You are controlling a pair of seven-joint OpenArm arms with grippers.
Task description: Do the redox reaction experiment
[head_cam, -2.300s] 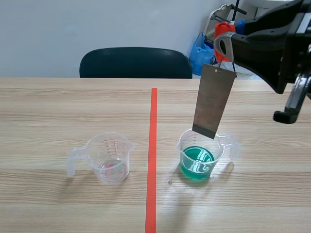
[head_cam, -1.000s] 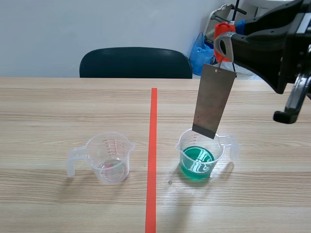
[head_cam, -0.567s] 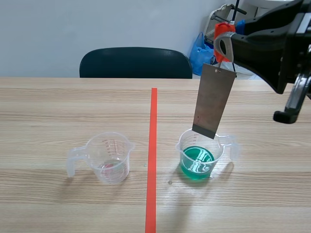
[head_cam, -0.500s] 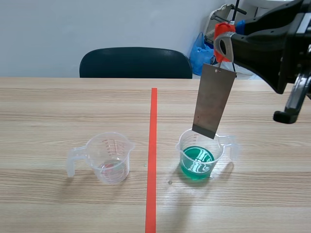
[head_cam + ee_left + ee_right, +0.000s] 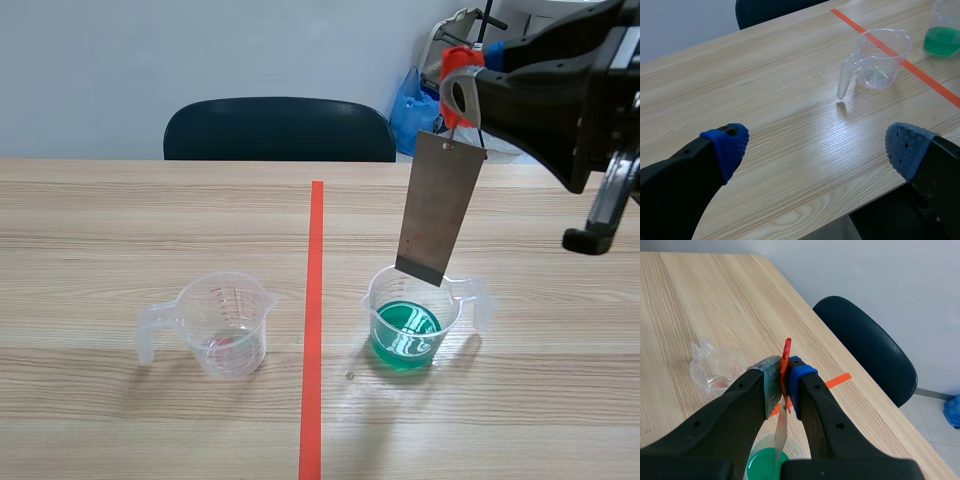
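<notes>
Scene view has the right arm entering high from the right side, raised well above the table, its right gripper pointing toward the middle. The fingers are clamped on an orange-red clip, and from that clip a grey metal plate hangs down, slightly tilted. Its lower edge sits over the mouth of the beaker of green liquid, above the liquid's surface. This beaker stands just right of the tape line. A clear beaker with a faint pink trace at its bottom stands left of the line, well apart from the green one. From the right wrist, the pads pinch the clip between them, and the plate drops edge-on toward the green liquid below. The left gripper hovers well above the table's near edge, its blue pads spread wide and gripping nothing, with the clear beaker ahead of it. A dark chair stands behind the table.
</notes>
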